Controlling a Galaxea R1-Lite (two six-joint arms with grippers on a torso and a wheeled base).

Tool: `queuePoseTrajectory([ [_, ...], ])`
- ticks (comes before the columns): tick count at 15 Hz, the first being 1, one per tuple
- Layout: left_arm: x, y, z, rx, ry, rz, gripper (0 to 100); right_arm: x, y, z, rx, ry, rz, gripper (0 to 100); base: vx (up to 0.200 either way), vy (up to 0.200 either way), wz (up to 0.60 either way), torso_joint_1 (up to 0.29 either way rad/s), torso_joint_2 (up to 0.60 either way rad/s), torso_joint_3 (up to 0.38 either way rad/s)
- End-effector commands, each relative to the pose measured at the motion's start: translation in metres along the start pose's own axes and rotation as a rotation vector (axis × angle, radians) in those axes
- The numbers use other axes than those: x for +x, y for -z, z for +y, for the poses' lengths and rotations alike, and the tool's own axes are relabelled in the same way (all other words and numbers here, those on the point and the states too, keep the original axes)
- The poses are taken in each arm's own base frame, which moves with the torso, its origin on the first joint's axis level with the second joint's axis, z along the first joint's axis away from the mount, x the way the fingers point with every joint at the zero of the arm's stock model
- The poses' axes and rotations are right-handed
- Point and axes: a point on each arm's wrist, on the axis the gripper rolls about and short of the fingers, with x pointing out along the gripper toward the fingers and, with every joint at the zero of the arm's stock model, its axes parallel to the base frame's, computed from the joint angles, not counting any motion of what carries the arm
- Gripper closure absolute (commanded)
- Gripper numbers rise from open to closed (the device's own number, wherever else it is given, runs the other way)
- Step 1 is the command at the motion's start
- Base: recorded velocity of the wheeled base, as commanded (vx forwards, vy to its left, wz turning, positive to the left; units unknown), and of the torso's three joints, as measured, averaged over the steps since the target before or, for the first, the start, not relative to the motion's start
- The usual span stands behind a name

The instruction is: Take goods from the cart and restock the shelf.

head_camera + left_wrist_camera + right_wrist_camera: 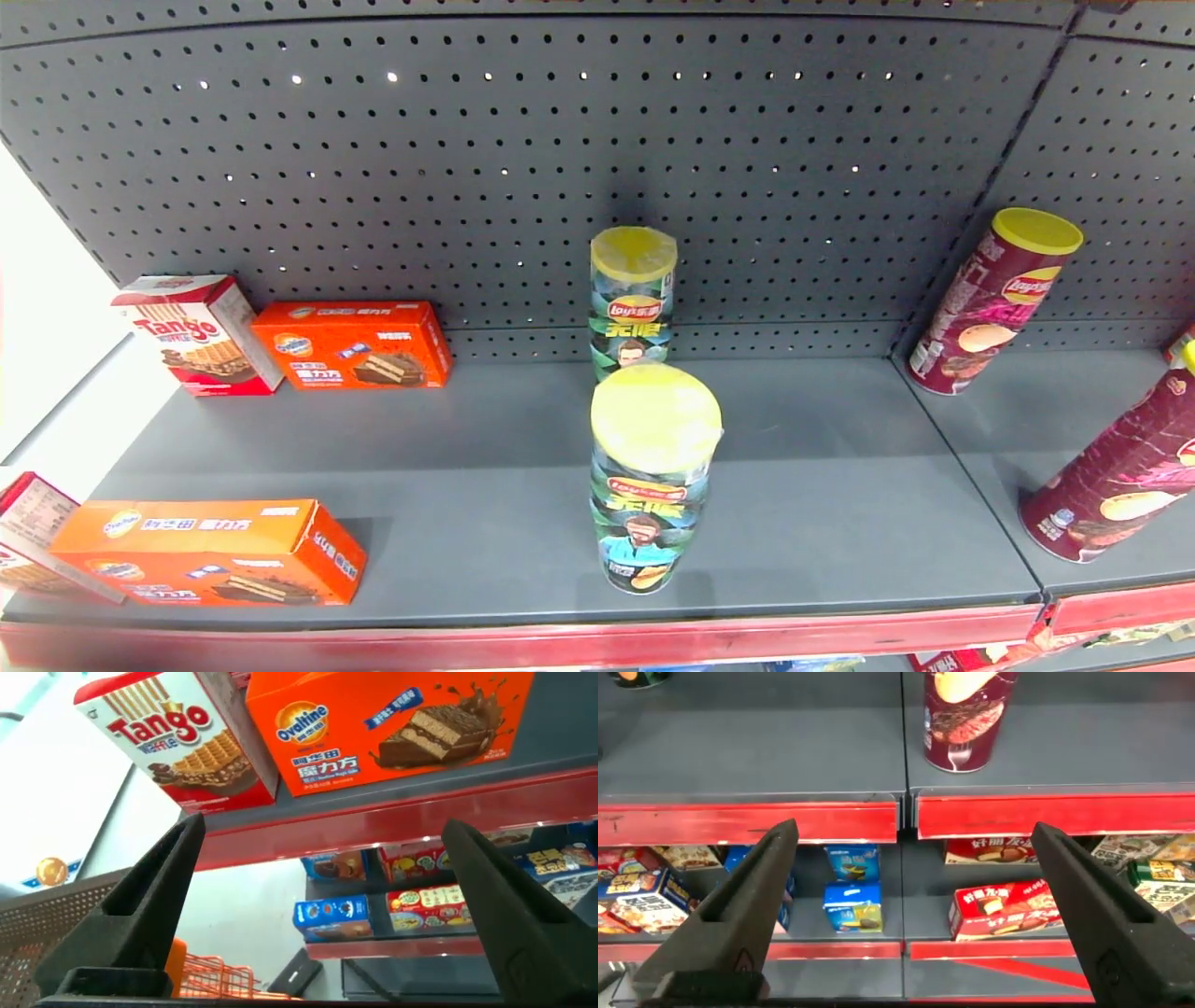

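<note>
On the grey shelf (840,485) two green chip cans with yellow lids stand upright in the middle, one at the front (652,476) and one behind it (632,294). My left gripper (322,831) is open and holds nothing; it sits below the shelf's red front edge (392,812), under a wafer box (177,737) and an orange chocolate box (383,728). An orange wire cart basket (215,975) lies below it. My right gripper (915,831) is open and empty too, facing the red shelf edge (747,821) below a maroon chip can (962,714).
Two maroon cans (994,299) (1116,476) stand on the right shelf section. Orange boxes (350,343) (210,551) and wafer boxes (196,331) (28,527) occupy the left. Lower shelves hold small boxes (854,905) (1008,905). The perforated back panel (560,140) closes the rear.
</note>
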Motion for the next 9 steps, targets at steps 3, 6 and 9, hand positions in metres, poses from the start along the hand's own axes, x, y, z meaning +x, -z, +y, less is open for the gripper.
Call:
queuePoseTrajectory([
  [3, -0.0049, 0.0017, -0.0014, -0.032, 0.048, -0.077, 0, 0.0001, -0.0005, 0.0000, -0.001, -0.002, 0.001, 0, 0.000, 0.000, 0.00, 0.000, 0.00, 0.000],
  [6, -0.0052, 0.0024, -0.0051, -0.112, 0.206, -0.096, 0, 0.0002, -0.0001, 0.0000, -0.001, -0.002, 0.002, 0, 0.000, 0.000, 0.00, 0.000, 0.00, 0.000],
  [9, -0.0057, 0.0023, -0.0060, -0.138, 0.250, -0.096, 0, 0.0002, -0.0001, 0.0000, -0.001, -0.002, 0.002, 0, 0.000, 0.000, 0.00, 0.000, 0.00, 0.000],
])
